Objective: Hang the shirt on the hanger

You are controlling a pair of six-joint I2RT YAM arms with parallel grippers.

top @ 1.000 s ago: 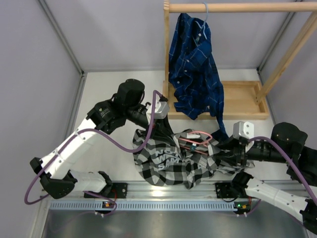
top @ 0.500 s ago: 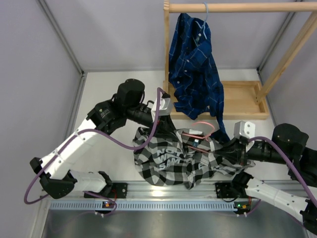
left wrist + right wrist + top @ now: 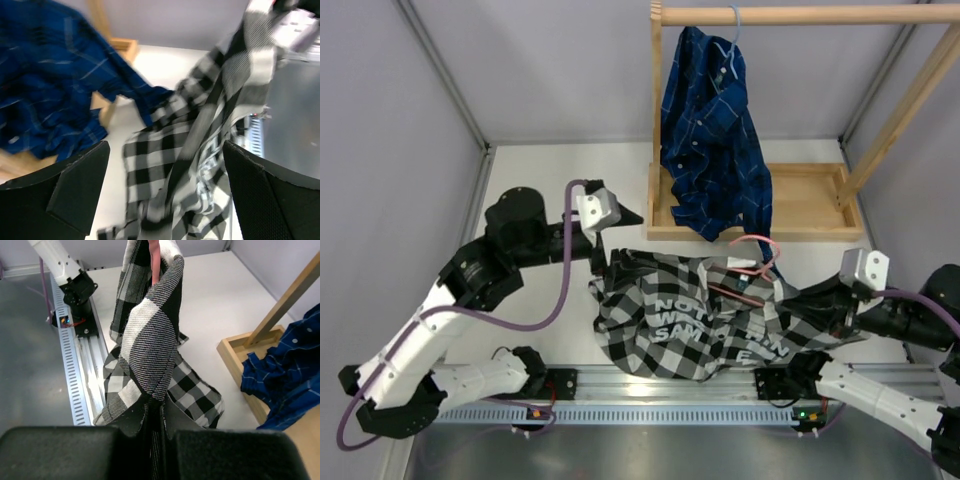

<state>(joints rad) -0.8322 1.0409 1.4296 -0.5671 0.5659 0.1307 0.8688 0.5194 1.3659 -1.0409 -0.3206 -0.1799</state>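
Observation:
The black-and-white checked shirt [image 3: 695, 325] is held up in the air above the table, its white lettering facing up. The pink hanger [image 3: 760, 255] is tucked into the collar area, with its hook sticking out at the upper right. My right gripper [image 3: 815, 300] is shut on a fold at the shirt's right edge; in the right wrist view the cloth [image 3: 150, 335] rises straight out of the closed gripper [image 3: 157, 415], with the pink hanger [image 3: 155, 260] above. My left gripper [image 3: 623, 214] is open, just off the shirt's upper left. The left wrist view shows the shirt [image 3: 200, 135] blurred beyond the wide-apart fingers [image 3: 75, 187].
A blue plaid shirt [image 3: 712, 140] hangs on a light blue hanger [image 3: 735, 30] from the wooden rack's rail [image 3: 800, 14]. The rack's tray base [image 3: 815, 205] sits just behind the checked shirt. Grey walls close in the left and back. A metal rail [image 3: 650, 410] runs along the front.
My left gripper opened, let go of the shirt and drew back to the left. My right gripper closed on the shirt and pulled it rightward, spreading it out. The hanger hook shifted right.

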